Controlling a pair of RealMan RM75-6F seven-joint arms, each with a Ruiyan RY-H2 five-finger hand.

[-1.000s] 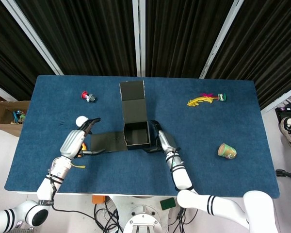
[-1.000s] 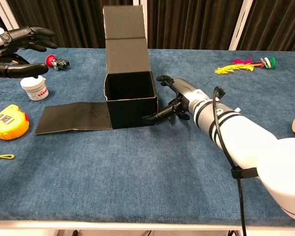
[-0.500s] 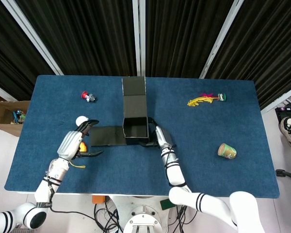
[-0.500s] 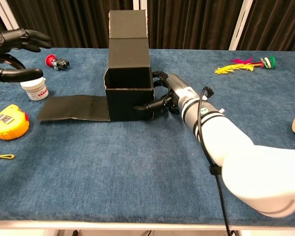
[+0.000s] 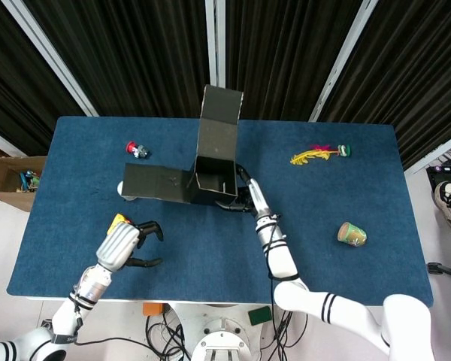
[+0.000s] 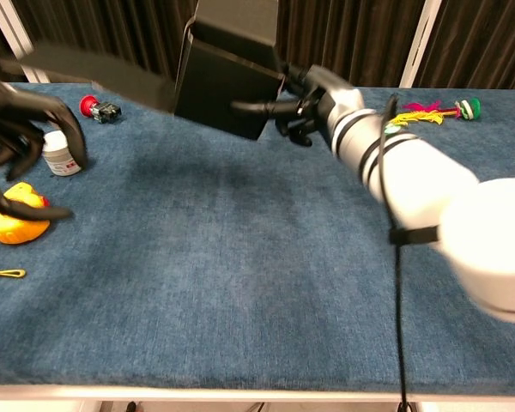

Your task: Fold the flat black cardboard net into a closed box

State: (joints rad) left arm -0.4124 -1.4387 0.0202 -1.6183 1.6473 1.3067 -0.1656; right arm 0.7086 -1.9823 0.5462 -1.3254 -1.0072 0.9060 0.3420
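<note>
The black cardboard box [image 5: 214, 177] is half folded, with its top open, its lid flap [image 5: 219, 113] standing up and a long flat flap [image 5: 154, 183] sticking out to the left. In the chest view the box [image 6: 227, 81] hangs tilted above the table. My right hand [image 5: 244, 197] grips it from the right side, with the thumb on the front wall and fingers behind. My left hand [image 5: 131, 244] is apart from the box at the near left. It holds nothing, and its fingers [image 6: 21, 137] are spread above the yellow tape measure [image 6: 13, 219].
A white jar [image 6: 58, 154] and a small red toy [image 5: 137, 149] lie at the left. A yellow and pink feather toy [image 5: 319, 156] lies at the far right. A tipped cup [image 5: 352, 234] lies at the right. The table's front edge [image 6: 257, 390] is near.
My right hand has raised the box off the table and tilted it, so the left flap now hangs in the air. My left hand has drawn back toward the front edge, over the tape measure.
</note>
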